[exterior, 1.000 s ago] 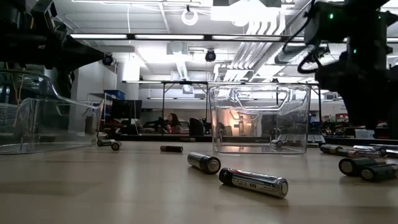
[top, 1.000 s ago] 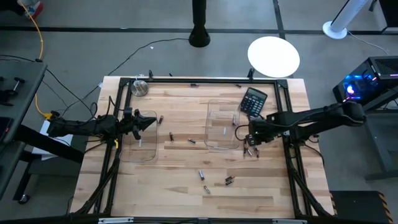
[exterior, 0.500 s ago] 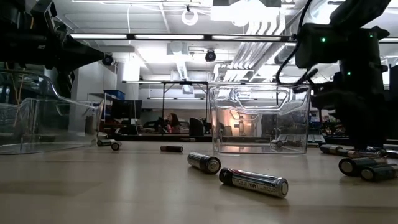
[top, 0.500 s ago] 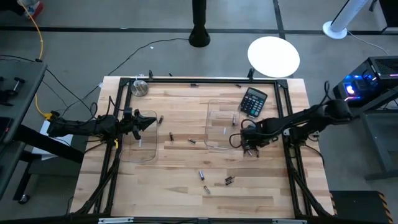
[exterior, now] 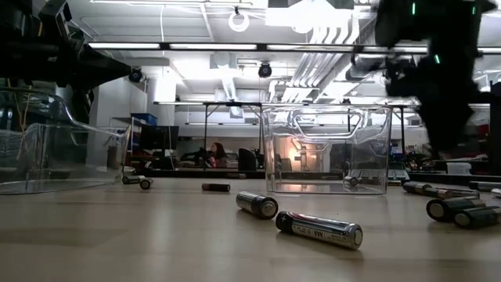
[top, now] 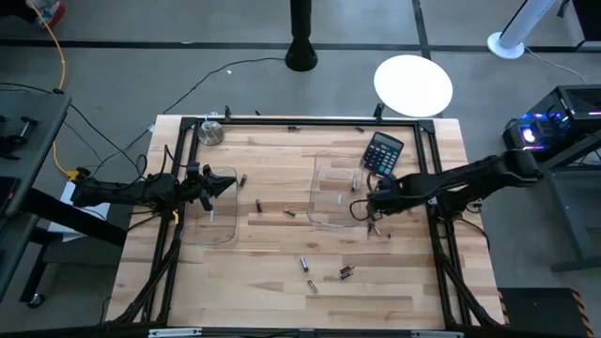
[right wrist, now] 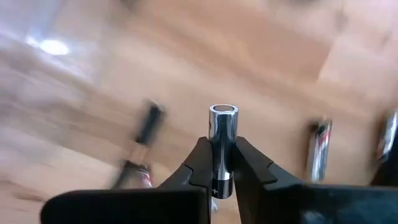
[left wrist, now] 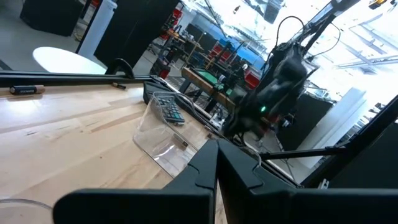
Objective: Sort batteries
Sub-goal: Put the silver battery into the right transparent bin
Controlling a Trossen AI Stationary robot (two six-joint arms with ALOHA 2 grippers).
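Several small batteries lie scattered on the wooden table: a dark battery [top: 259, 204], another [top: 304, 264], a pair [top: 345, 272], and a cluster [top: 380, 228] beside the right clear tray [top: 336, 192]. My right gripper [top: 368, 208] [right wrist: 222, 177] hangs over that cluster, shut on a silvery battery [right wrist: 222, 140]. My left gripper [top: 230, 183] [left wrist: 217, 144] is shut and holds nothing. It waits above the left clear tray [top: 211, 216]. In the low view, batteries [exterior: 319, 229] [exterior: 257, 204] lie in front of the right tray [exterior: 327, 149]. My right gripper pinches the silvery battery between its two fingers [right wrist: 199, 165] at one end of the cell [right wrist: 221, 169]. The battery lies along the fingers, and its other end [right wrist: 224, 112] sticks out past the tips toward the table. It is lifted clear of the wood.
A black calculator [top: 383, 153] lies behind the right tray. A small round metal dish [top: 211, 132] sits at the far left corner. A black frame [top: 310, 120] runs around the table. The wood between the two trays and toward the near edge holds only loose batteries.
My right gripper dipped down to the battery cluster beside the right tray, then rose again. It now carries a silvery battery clear of the table. The right wrist view is blurred by this motion.
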